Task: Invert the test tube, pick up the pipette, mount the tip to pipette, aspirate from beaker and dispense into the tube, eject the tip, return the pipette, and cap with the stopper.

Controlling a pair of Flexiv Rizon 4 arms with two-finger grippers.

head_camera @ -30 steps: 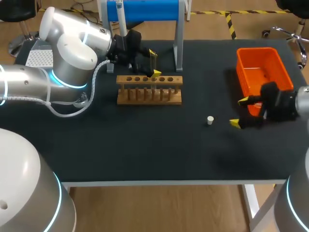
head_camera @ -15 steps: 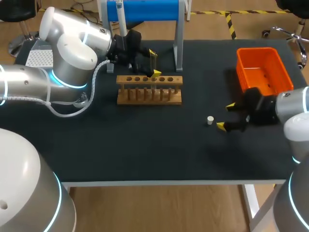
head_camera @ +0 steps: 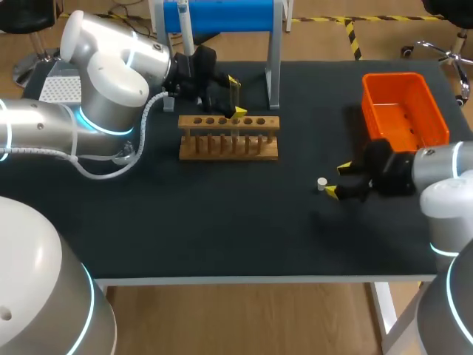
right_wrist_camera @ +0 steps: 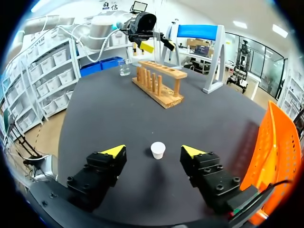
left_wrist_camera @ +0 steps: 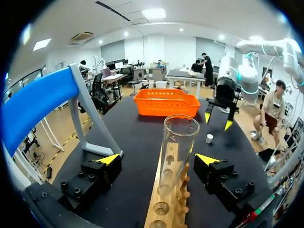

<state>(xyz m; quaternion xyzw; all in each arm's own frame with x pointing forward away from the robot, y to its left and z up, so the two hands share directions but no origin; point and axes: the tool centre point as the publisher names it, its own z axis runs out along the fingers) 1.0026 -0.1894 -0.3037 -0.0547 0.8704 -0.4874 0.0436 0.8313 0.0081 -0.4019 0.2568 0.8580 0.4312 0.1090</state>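
A clear test tube (left_wrist_camera: pixel 178 152) stands mouth-up in the wooden rack (head_camera: pixel 229 137) at the back of the table. My left gripper (head_camera: pixel 236 96) is open around the tube, and its fingers (left_wrist_camera: pixel 107 164) stay clear of the glass on both sides. A small white stopper (head_camera: pixel 322 183) lies on the black table right of centre. My right gripper (head_camera: pixel 338 180) is low over the table and open. The stopper (right_wrist_camera: pixel 158 150) sits just ahead of the right gripper's (right_wrist_camera: pixel 153 152) yellow tips, touching neither.
An orange bin (head_camera: pixel 403 111) stands at the back right, just behind my right arm. A blue-topped stand (head_camera: pixel 222 16) rises behind the rack, with a white pipette (head_camera: pixel 185 29) at its left end. A small glass beaker (right_wrist_camera: pixel 124 68) sits to the left of the rack.
My right gripper has moved left from beside the orange bin towards the stopper and is now just short of it, its fingers a little closer together. The left arm has not moved.
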